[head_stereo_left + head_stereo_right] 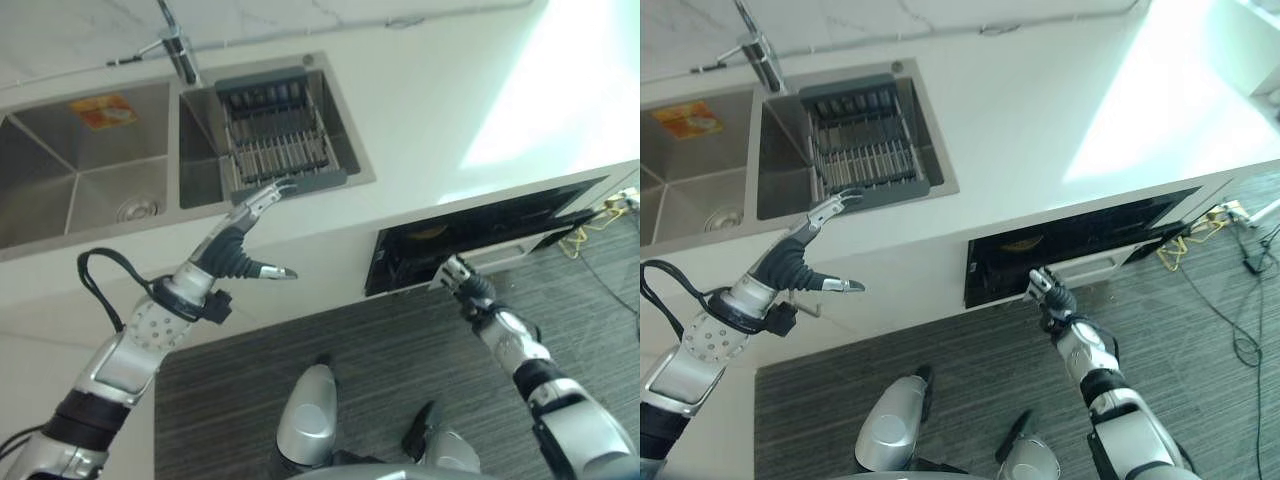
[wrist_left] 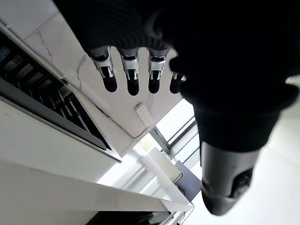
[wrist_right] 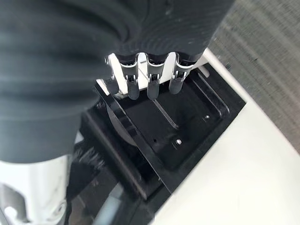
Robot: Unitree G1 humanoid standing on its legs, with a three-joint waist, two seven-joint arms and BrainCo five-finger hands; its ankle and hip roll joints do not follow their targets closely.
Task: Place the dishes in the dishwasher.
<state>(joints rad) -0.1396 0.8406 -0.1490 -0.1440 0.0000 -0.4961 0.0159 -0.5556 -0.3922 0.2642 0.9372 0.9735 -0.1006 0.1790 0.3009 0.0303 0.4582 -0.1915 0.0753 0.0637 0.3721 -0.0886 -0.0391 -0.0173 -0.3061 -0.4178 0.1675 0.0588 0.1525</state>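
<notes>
The dishwasher (image 1: 480, 232) is a dark slot under the white counter, and something yellow (image 1: 430, 232) lies inside it. My right hand (image 1: 460, 275) is at its lower edge, against the white front panel (image 1: 510, 255). In the right wrist view its fingers (image 3: 154, 82) reach out straight over a black inner part (image 3: 180, 129) and hold nothing. My left hand (image 1: 238, 248) is raised and open at the counter's front edge, just below the grey dish rack (image 1: 280, 140) that sits in the right sink basin. I see no dishes in that rack.
A faucet (image 1: 178, 45) stands behind the double sink, and an orange patch (image 1: 103, 110) shows in the left basin (image 1: 70, 180). The white counter (image 1: 450, 90) runs to the right. Loose cables (image 1: 600, 225) lie on the dark striped floor (image 1: 400, 340) at the right.
</notes>
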